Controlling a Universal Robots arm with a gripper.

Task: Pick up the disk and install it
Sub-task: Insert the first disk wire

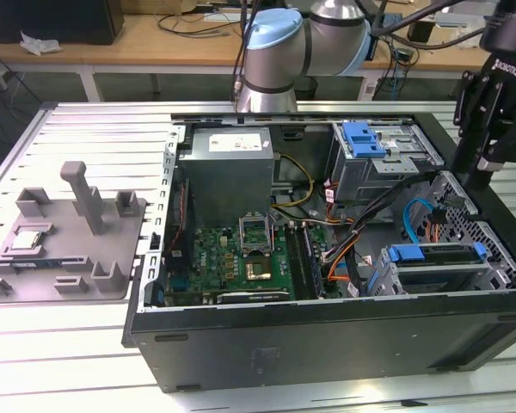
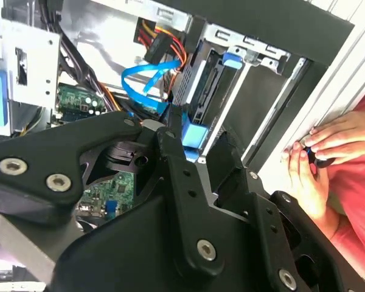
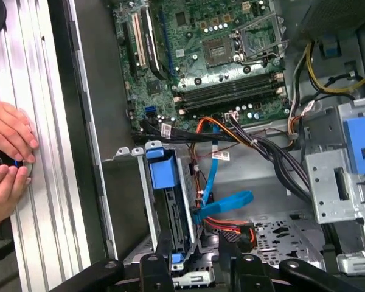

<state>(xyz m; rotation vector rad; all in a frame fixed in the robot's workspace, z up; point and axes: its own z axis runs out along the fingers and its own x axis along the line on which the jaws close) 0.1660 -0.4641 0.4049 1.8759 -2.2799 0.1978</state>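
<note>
A: Fingers (image 3: 152,272) apart, nothing between them. Your gripper (image 3: 198,271) is empty in the first wrist view.

B: And the disk?

A: Your disk (image 3: 172,213) stands on edge inside the drive cage (image 3: 145,207), with the blue carrier tab showing at its end. In the exterior view it sits low in the case at that view's right, with the blue bracket running along its top.

B: Gripper relative to it?

A: Above it, apart, no contact. In the exterior view your gripper hangs over the case's end at that view's right, higher than the cage.

B: Around the cage?

A: A blue flat cable (image 3: 225,204) loops just beside it, with orange wires next to that. The motherboard (image 3: 213,79) lies beyond, on the case floor. The grey power supply (image 1: 228,172) is at the far wall, under your arm (image 1: 275,52).

B: Outside?

A: The case (image 1: 327,344) lies on its side, open, on the slotted aluminium table (image 1: 95,129). A grey fixture plate (image 1: 69,258) sits on the exterior view's left, close beside the case. A person's hands (image 3: 9,161) rest on the table just beside the case wall and pinch something small and dark. I can't tell what it is.
</note>
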